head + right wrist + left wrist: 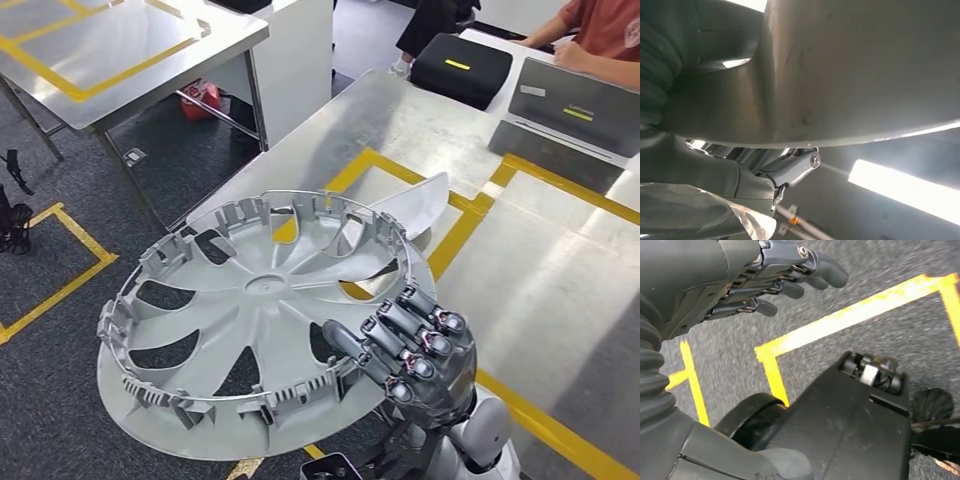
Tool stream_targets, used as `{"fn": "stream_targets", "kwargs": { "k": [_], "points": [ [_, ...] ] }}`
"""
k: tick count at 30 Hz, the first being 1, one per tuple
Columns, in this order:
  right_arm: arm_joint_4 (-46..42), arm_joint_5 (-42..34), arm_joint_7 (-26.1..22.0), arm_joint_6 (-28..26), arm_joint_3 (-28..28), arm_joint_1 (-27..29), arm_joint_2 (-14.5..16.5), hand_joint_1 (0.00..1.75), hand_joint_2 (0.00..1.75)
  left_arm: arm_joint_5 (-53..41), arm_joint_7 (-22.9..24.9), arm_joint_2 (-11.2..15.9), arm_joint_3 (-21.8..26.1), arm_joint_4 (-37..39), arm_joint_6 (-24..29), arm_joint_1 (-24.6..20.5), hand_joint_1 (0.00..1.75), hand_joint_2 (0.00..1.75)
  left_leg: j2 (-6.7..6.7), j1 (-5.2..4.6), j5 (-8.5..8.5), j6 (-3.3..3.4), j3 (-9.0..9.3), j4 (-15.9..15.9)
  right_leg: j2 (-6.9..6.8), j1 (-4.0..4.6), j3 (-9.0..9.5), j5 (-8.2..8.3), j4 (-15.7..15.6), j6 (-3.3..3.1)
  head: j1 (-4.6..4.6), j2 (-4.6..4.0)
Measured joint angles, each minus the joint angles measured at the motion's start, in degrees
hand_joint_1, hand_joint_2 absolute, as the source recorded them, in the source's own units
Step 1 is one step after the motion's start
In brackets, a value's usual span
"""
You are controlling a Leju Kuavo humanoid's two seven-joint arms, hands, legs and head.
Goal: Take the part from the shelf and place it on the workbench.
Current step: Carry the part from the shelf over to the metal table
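Two hands tell different stories. The right hand (411, 345) grips the rim of the part (256, 320) — a large silver wheel cover, ribbed inner side up, with clips standing around its edge. Dark fingers (423, 335) curl over the rim from outside while the thumb reaches in toward the spokes. From the right wrist camera the right hand (791, 172) sits just under the cover's smooth grey face (866, 70), pressed against it.

The left hand (764, 277) hangs over dark grey floor (874, 335) with its fingers stretched out and a little apart, holding nothing; yellow tape lines (851, 315) cross the carpet below it.

The part is held in the air, tilted slightly, its far edge over the near corner of the workbench (543, 280) and the rest of it out over the floor. It does not rest on the bench. Beyond its far rim a second pale curved piece (415, 205) lies on the metal top, beside yellow tape (460, 235) that frames squares on the surface.

Farther back on the bench sit a black case (460, 68) and a grey laptop (577, 105) — a person's arm (585, 50) in an orange sleeve rests near them. Another metal table (113, 55), also marked in yellow, stands off to the left, with a red object (200, 98) on the floor beneath it.
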Motion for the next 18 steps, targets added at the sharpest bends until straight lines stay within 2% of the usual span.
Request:
{"fn": "stream_targets", "kwargs": {
  "k": [2, 3, 4, 5, 6, 7, 9, 10, 11, 13, 14, 15, 17, 18],
  "points": [
    [0.0, 0.1, 0.0, 0.0, 0.0, -0.1, 0.0, 1.75, 1.75, 0.0, 0.0, 0.0, 0.0, 0.0, 0.0, 0.2, 0.0, 1.75, -2.95, 0.28, -3.77, -0.43, -2.83, 6.8, 1.31, -0.16, -0.05, 0.21, -0.1, -0.41, -0.19, -0.01],
    [0.0, 0.2, 0.0, 0.0, -0.1, -0.1, 0.0, 1.75, 1.75, -0.1, 0.0, 0.0, 0.0, 0.0, 0.0, 0.3, 0.0, 1.75, -3.6, 0.35, -5.43, -0.54, -4.52, 10.8, 2.06, -0.16, -0.09, 0.25, 0.0, -0.52, -0.26, -0.01],
    [0.0, 0.2, 0.0, 0.0, -0.1, 0.0, 0.0, 1.75, 1.75, -0.1, 0.0, 0.0, 0.0, 0.0, -0.1, 0.4, 0.0, 1.75, -3.84, 0.4, -6.17, -0.61, -5.73, 13.5, 2.88, -0.14, -0.11, 0.29, 0.0, -0.55, -0.26, -0.01],
    [0.0, 0.2, 0.0, 0.0, -0.1, 0.0, 0.0, 1.75, 1.75, -0.1, 0.0, 0.0, 0.0, 0.0, -0.1, 0.5, 0.0, 1.75, -3.92, 0.43, -5.77, -0.63, -6.06, 14.2, 3.7, -0.14, -0.12, 0.33, 0.0, -0.54, -0.27, -0.01],
    [0.0, 0.2, 0.0, 0.0, -0.2, 0.0, 0.0, 1.75, 1.75, -0.1, 0.0, 0.0, 0.0, 0.0, -0.1, 0.5, 0.0, 1.75, -4.06, 0.49, -4.29, -0.59, -5.34, 12.6, 4.52, -0.15, -0.11, 0.37, 0.1, -0.49, -0.26, -0.01],
    [0.0, 0.2, 0.0, 0.0, -0.2, 0.0, 0.0, 1.75, 1.75, -0.1, 0.0, 0.0, 0.0, 0.0, -0.1, 0.4, 0.0, 1.75, -4.6, 0.61, -2.08, -0.55, -3.71, 9.0, 5.33, -0.19, -0.11, 0.38, 0.3, -0.4, -0.26, -0.01],
    [0.0, 0.2, 0.0, 0.0, -0.2, 0.0, 0.0, 1.75, 1.75, -0.1, 0.0, 0.1, 0.0, 0.0, -0.1, 0.4, 0.0, 1.75, -7.26, 0.98, 0.85, -0.44, -0.3, 1.6, 6.83, -0.21, -0.4, 0.36, 0.7, 0.02, -0.25, -0.01],
    [0.0, 0.2, 0.0, 0.0, -0.2, 0.0, 0.0, 1.75, 1.75, -0.1, 0.0, 0.1, 0.0, 0.0, -0.1, 0.3, 0.0, 1.75, -8.36, 1.06, 1.37, -0.36, 0.66, -0.7, 7.48, -0.26, -0.7, 0.42, 0.9, 0.38, -0.23, 0.0],
    [0.0, 0.2, 0.0, 0.0, -0.2, 0.0, 0.0, 1.75, 1.75, -0.1, 0.0, 0.1, 0.0, 0.0, -0.1, 0.4, 0.0, 1.75, -8.93, 1.04, 1.22, -0.21, 0.95, -1.5, 8.08, -0.34, -1.02, 0.54, 0.9, 0.79, -0.25, 0.01],
    [0.0, 0.2, 0.0, 0.0, -0.3, 0.1, 0.0, 1.75, 1.75, -0.2, 0.0, 0.0, 0.0, 0.0, -0.1, 0.3, 0.0, 1.75, -7.91, 0.89, 1.46, 0.43, 0.91, -1.8, 9.0, -0.62, -1.68, 0.86, 0.8, 1.59, -0.26, 0.01],
    [0.0, 0.2, 0.0, 0.0, -0.3, 0.1, 0.0, 1.75, 1.75, -0.2, 0.1, 0.0, 0.0, 0.0, -0.1, 0.2, 0.0, 1.75, -7.23, 0.9, 1.67, 0.86, 0.93, -2.1, 8.3, -0.6, -2.1, 0.61, 1.1, 1.87, -0.23, 0.01],
    [0.0, 0.2, 0.0, 0.0, -0.3, 0.1, 0.0, 1.75, 1.75, -0.3, 0.1, -0.1, 0.0, 0.0, -0.1, 0.1, 0.0, 1.75, -6.51, 0.94, 1.88, 1.25, 0.92, -2.3, 6.92, -0.54, -2.88, -0.22, 2.3, 2.14, -0.05, 0.0],
    [0.0, 0.1, 0.0, 0.0, -0.3, 0.1, 0.0, 1.75, 1.75, -0.5, 0.2, -0.2, 0.0, 0.0, -0.1, -0.1, 0.0, 1.75, -4.98, 0.87, 2.09, 1.67, 0.85, -2.5, 3.43, -0.4, -5.76, -3.48, 8.2, 2.51, 0.27, -0.01],
    [0.0, 0.1, 0.0, 0.0, -0.4, 0.1, 0.0, 1.75, 1.75, -0.6, 0.4, -0.2, 0.0, 0.0, -0.1, 0.0, 0.0, 1.75, -4.14, 0.78, 2.08, 1.74, 0.79, -2.5, 2.58, -0.45, -7.63, -5.25, 12.2, 2.67, 0.38, 0.0]
  ]
}}
